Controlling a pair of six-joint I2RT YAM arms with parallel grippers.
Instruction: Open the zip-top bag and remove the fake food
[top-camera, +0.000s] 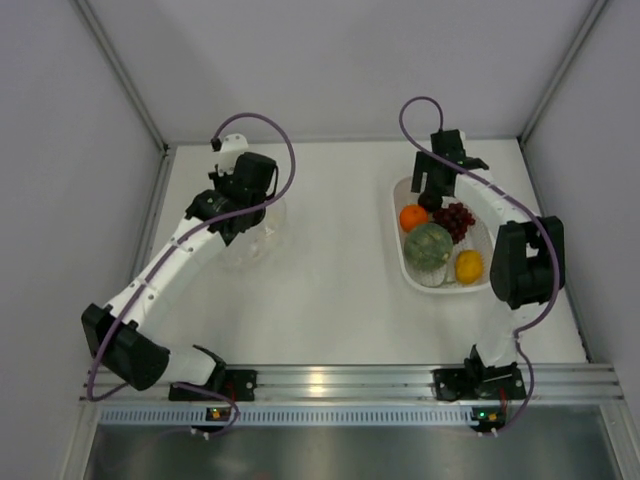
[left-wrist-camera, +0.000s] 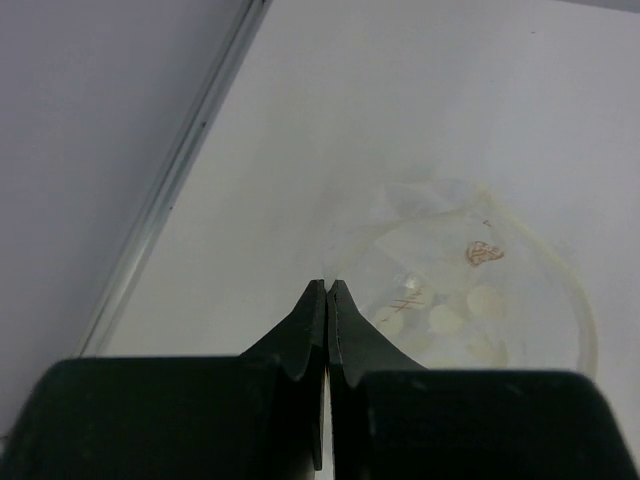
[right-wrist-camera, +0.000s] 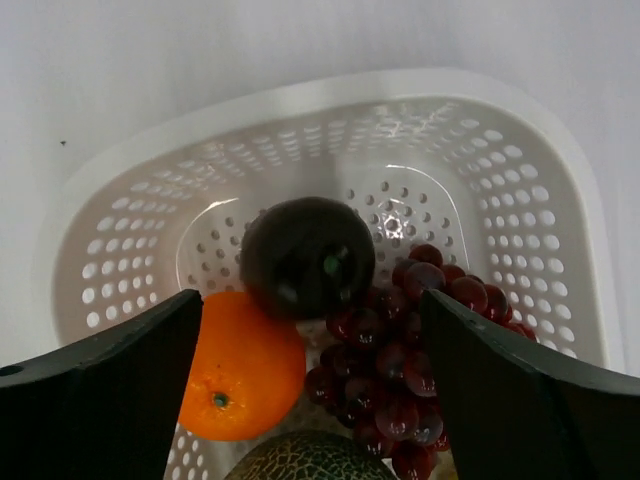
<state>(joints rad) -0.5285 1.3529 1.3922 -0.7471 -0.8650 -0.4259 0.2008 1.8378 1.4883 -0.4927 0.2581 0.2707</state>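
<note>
While my left gripper (left-wrist-camera: 327, 289) has its jaws pressed together, the zip-top bag (left-wrist-camera: 470, 300) lies flat on the table (left-wrist-camera: 450, 100) just past the tips, off to one side. I cannot tell whether any film is pinched. My right gripper (right-wrist-camera: 310, 298) hangs over the white basket (right-wrist-camera: 500, 170) with jaws wide apart. The dark round fruit (right-wrist-camera: 300, 255) sits between them, just ahead. The orange (right-wrist-camera: 245, 370) is by one jaw and the grape bunch (right-wrist-camera: 395, 370) by the other. The melon (right-wrist-camera: 310, 458) is nearer the wrist, the lemon (top-camera: 468, 266) behind.
</note>
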